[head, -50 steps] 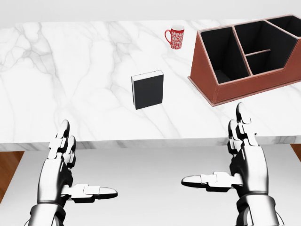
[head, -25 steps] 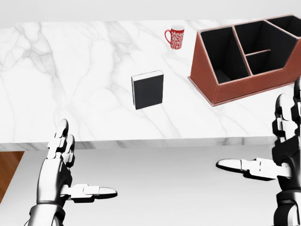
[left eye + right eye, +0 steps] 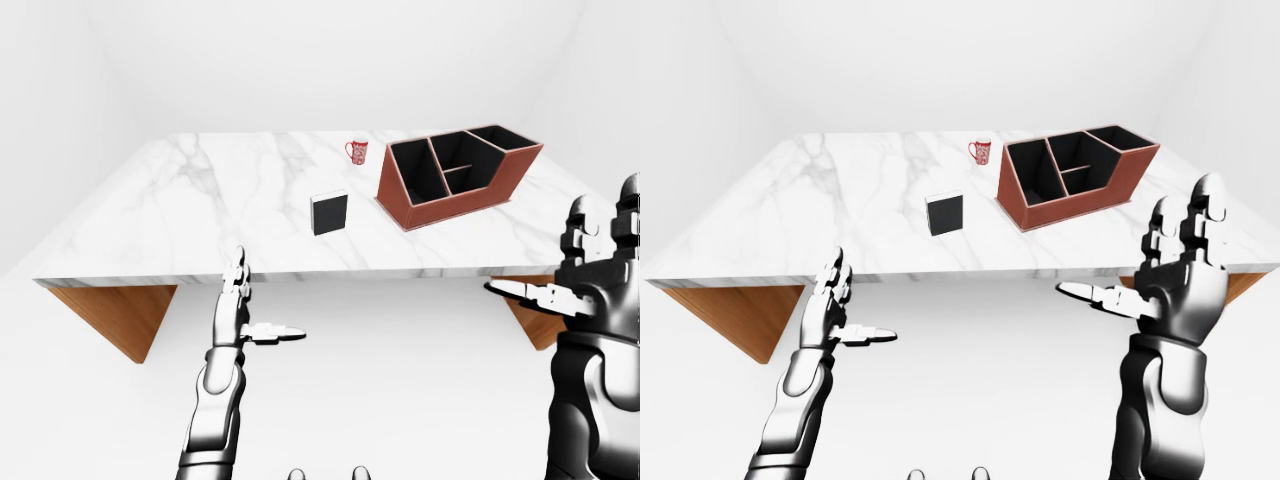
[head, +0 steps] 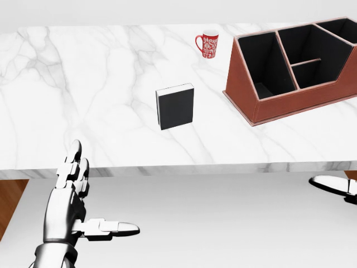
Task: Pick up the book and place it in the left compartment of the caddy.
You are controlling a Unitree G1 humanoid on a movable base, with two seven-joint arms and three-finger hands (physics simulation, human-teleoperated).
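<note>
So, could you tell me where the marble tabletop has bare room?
The white marble tabletop is bare left of the black book and along its near edge. It is crowded top right: red patterned mug, brown compartmented caddy.

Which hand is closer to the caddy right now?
Right. The right hand is open, below the caddy off the table's near edge. The left hand, also open, sits far to the caddy's lower left, beyond the book.

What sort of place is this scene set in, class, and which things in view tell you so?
Probably a bare simulated tabletop workspace, perhaps a desk: a marble-topped table in a plain white room, holding a black book, a red mug and a brown desk caddy with dark compartments.
</note>
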